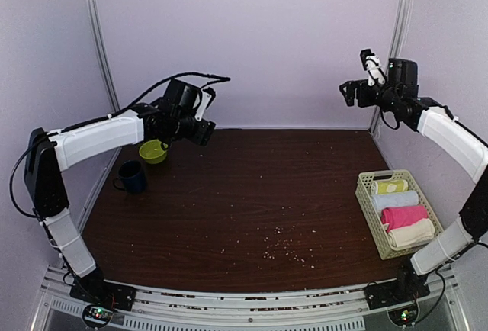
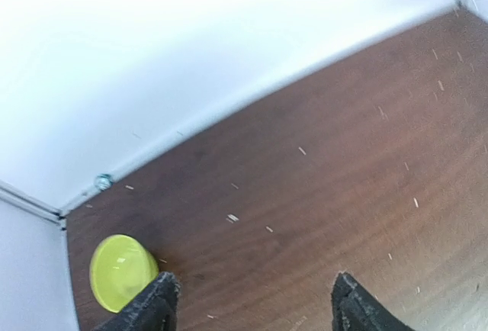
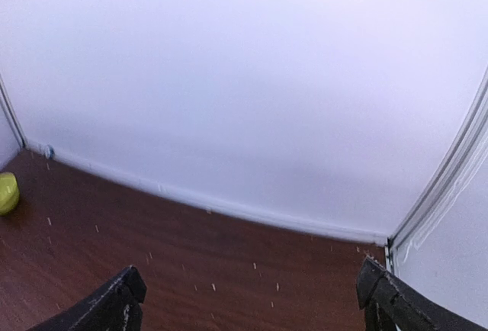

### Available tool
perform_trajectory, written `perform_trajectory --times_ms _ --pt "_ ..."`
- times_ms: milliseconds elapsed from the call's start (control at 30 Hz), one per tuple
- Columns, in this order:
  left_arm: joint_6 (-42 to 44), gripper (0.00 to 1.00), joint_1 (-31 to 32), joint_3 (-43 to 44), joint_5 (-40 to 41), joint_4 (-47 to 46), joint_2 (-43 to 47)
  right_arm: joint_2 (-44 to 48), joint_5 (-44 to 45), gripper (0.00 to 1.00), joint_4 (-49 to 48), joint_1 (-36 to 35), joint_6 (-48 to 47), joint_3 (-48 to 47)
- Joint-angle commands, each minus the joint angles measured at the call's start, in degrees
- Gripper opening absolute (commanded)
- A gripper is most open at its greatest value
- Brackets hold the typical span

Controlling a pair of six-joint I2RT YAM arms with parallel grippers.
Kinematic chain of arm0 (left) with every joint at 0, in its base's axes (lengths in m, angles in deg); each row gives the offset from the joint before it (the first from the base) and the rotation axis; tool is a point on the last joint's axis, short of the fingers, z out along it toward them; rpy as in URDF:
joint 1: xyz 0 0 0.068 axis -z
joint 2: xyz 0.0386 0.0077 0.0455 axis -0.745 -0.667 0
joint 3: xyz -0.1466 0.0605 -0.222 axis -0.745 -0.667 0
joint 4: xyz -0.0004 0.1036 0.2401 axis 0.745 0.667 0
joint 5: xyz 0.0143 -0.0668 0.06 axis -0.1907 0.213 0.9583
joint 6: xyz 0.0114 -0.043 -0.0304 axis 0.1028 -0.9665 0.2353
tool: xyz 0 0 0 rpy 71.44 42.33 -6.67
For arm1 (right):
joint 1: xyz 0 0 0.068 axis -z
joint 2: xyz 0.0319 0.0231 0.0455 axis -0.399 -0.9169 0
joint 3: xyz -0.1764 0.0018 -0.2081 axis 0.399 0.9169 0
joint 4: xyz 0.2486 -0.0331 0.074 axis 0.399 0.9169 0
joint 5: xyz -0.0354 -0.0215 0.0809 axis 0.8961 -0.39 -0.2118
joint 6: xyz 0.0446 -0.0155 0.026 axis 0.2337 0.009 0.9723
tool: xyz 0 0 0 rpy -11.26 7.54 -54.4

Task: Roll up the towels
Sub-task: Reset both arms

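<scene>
The dark wooden table [image 1: 244,194] is filling most of the overhead view, with pale walls rising around it. Both arms are hanging raised above it. The left gripper [image 1: 203,130] is hovering over the far left part, and the right gripper [image 1: 352,93] is hovering high at the far right corner.

A cream slatted basket [image 1: 368,209] is sitting at the right edge of the table. It is holding four rolls side by side. The pink towel [image 1: 404,216] is lying third from the far end, rolled into a bright tube. The cream towel [image 1: 412,234] is lying nearest the arm bases, touching the pink one, and is rolled a little looser and flatter. Beyond them a plain pale blue roll [image 1: 394,200] and a yellow-green roll [image 1: 389,186] are lying.

A dark blue mug [image 1: 132,176] is standing near the left edge, with a lime bowl [image 1: 153,150] just behind it. Pale specks are lying scattered over the wood.

Only the overhead view is showing the basket, the towels and the mug. The left wrist view is showing the left gripper [image 2: 255,293] with its fingers spread and nothing between them, and the bowl [image 2: 122,271] beside its left finger. The right wrist view is showing the right gripper [image 3: 248,293] spread wide and empty, facing the back wall.
</scene>
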Motion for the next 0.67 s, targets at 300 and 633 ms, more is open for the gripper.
perform_trajectory --times_ms 300,633 --pt "4.04 0.92 -2.82 3.85 13.95 -6.73 11.31 5.57 5.87 1.00 -12.55 -0.27 11.23 2.04" --pt "3.72 0.92 -2.87 -2.33 13.80 -9.62 14.65 4.33 3.56 1.00 -12.68 -0.29 11.59 2.84"
